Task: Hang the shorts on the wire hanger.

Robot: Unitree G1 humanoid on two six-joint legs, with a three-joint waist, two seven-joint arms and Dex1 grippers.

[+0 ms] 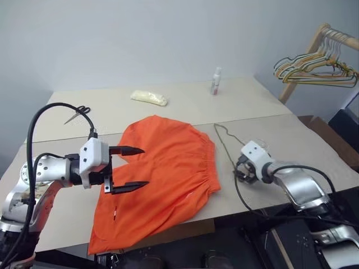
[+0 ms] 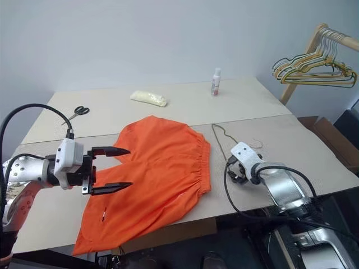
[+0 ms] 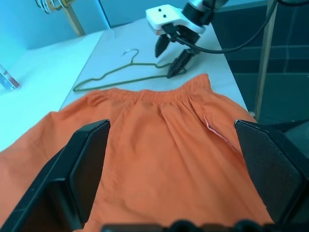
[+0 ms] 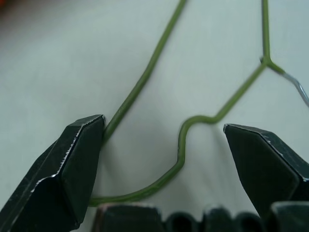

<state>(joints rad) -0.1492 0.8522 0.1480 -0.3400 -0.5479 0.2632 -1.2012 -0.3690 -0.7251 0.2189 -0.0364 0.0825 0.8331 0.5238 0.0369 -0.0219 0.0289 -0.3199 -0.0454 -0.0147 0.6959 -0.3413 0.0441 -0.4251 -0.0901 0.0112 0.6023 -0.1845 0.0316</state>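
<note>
The orange shorts [image 1: 168,168] lie flat on the table, waistband toward the right. My left gripper [image 1: 141,167] hovers open above their left part, fingers pointing right, with nothing between them. The wire hanger [image 3: 120,77] lies flat on the table just right of the waistband, its hook toward the right. My right gripper [image 1: 242,172] is open and tilted down over the hanger's near end. In the right wrist view a bent stretch of the hanger wire [image 4: 145,82] lies between the open fingers [image 4: 77,164], and one finger sits right at the wire.
Scissors [image 1: 78,114] lie at the far left of the table. A yellowish packet [image 1: 149,97] and a small white bottle [image 1: 216,81] stand at the back. A wooden rack with bunched hangers [image 1: 317,67] stands at the far right. The table's front edge runs just under the shorts.
</note>
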